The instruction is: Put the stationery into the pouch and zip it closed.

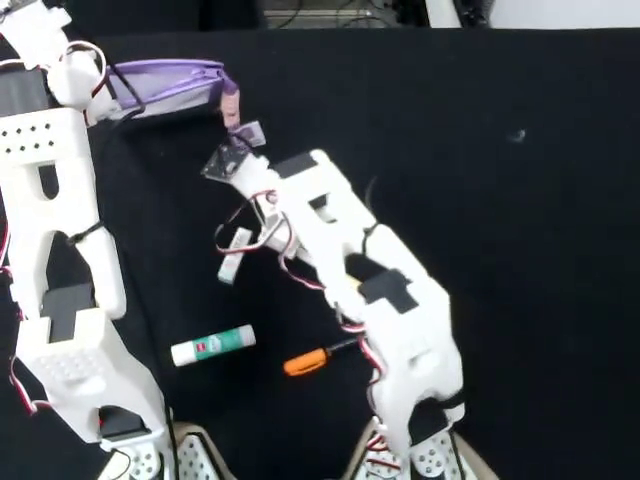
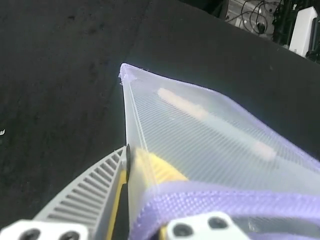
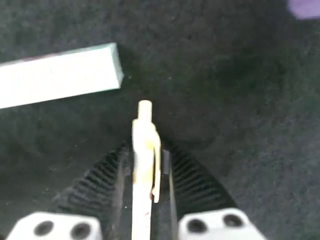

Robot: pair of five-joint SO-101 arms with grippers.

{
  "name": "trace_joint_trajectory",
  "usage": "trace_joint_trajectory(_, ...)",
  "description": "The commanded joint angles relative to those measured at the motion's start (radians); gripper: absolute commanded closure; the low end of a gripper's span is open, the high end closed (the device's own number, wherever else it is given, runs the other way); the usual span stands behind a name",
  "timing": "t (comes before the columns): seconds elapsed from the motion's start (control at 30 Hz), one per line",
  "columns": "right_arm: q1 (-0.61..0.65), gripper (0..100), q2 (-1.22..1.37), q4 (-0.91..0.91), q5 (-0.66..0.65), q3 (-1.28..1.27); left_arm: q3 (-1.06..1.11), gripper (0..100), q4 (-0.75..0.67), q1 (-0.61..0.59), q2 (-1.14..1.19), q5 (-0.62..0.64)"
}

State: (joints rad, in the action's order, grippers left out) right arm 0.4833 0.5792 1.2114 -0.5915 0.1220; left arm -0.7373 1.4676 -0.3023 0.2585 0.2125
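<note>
— Well, where was the pouch (image 1: 170,85) when you looked?

— At the far left corner of the table (image 1: 520,250), in the left gripper (image 1: 112,95). From the wrist camera I could see its fingers (image 2: 95,192) clamped on the purple zip edge, with the clear mesh body (image 2: 210,140) stretching away from them over the black cloth.

— And the other arm?

— It reached in from the middle. The right gripper (image 1: 232,150) sat well short of the pouch's free end and the pink tab (image 1: 231,100). It was pinched tight on a cream stick (image 3: 144,130), probably a pencil, though I couldn't be sure from that angle. The stick poked out a little past the fingertips.

— Was anything near it?

— A white block (image 3: 60,75) lay on the cloth just past the stick's tip and off to one side, not touching it. A scrap of the pouch's purple (image 3: 305,7) showed farther off.

— What about the rest of the stationery?

— Out on the table, near the arms' bases and well apart from the pouch. A glue stick (image 1: 212,345) lay on its side between the two arms, and an orange-handled pen (image 1: 315,358) lay just beside it, its dark end tucked under the right arm.
</note>
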Motion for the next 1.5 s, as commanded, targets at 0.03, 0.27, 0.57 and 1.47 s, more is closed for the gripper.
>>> trace_joint_trajectory(0.03,0.008,98.6,0.012,0.048,-0.011,0.056,-0.189,97,0.094,-0.002,-0.026,-0.006)
trace_joint_trajectory(0.27,-0.086,98.7,-0.174,0.087,-0.005,0.012,-0.294,97,0.157,-0.002,-0.015,0.018)
trace_joint_trajectory(0.57,-0.103,98.8,-0.733,0.080,-0.003,-0.222,-0.275,97,0.163,0.084,0.037,0.034)
trace_joint_trajectory(1.47,-0.097,98.8,-1.965,-1.257,0.450,-1.155,-0.278,97,0.239,0.211,0.058,0.052)
